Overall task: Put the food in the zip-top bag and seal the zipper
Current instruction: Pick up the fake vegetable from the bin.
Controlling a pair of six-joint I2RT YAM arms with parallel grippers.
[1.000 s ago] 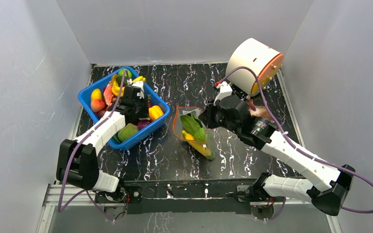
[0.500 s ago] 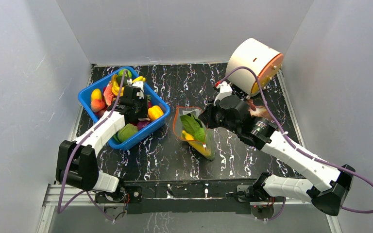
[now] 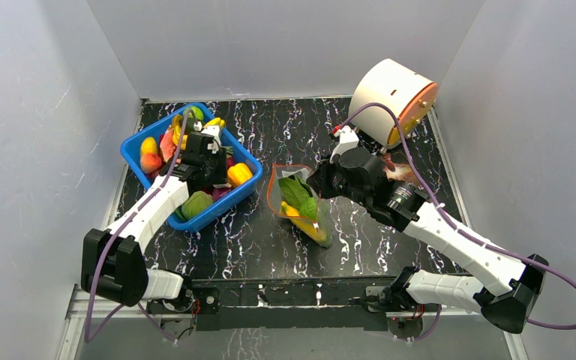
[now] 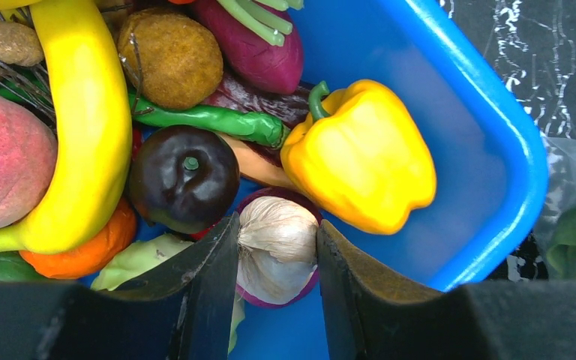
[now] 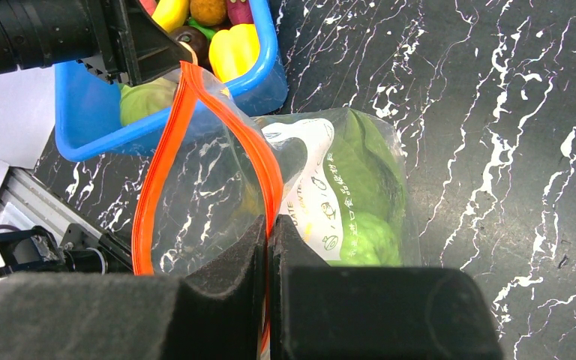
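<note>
My left gripper (image 4: 277,223) is down in the blue basket (image 4: 495,150), shut on a white garlic bulb (image 4: 274,251), with a jaw pressed on each side. Around it lie a yellow bell pepper (image 4: 364,150), a banana (image 4: 90,135) and a pink peach (image 4: 4,157). My right gripper (image 5: 268,221) is shut on the red-orange zipper (image 5: 259,150) of the clear zip-top bag (image 3: 300,202) and holds its mouth open towards the basket. Green lettuce (image 5: 367,187) and a yellow banana (image 3: 309,226) lie inside the bag.
The basket (image 3: 125,150) stands at the left and also holds a dark plum (image 4: 184,176), a green chili (image 4: 210,118) and a brown potato (image 4: 169,56). A white drum with an orange face (image 3: 390,97) stands at the back right. Grey walls close three sides.
My left arm has shifted slightly, its elbow lower and further left, with the gripper still in the basket. The right arm and the bag have not moved.
</note>
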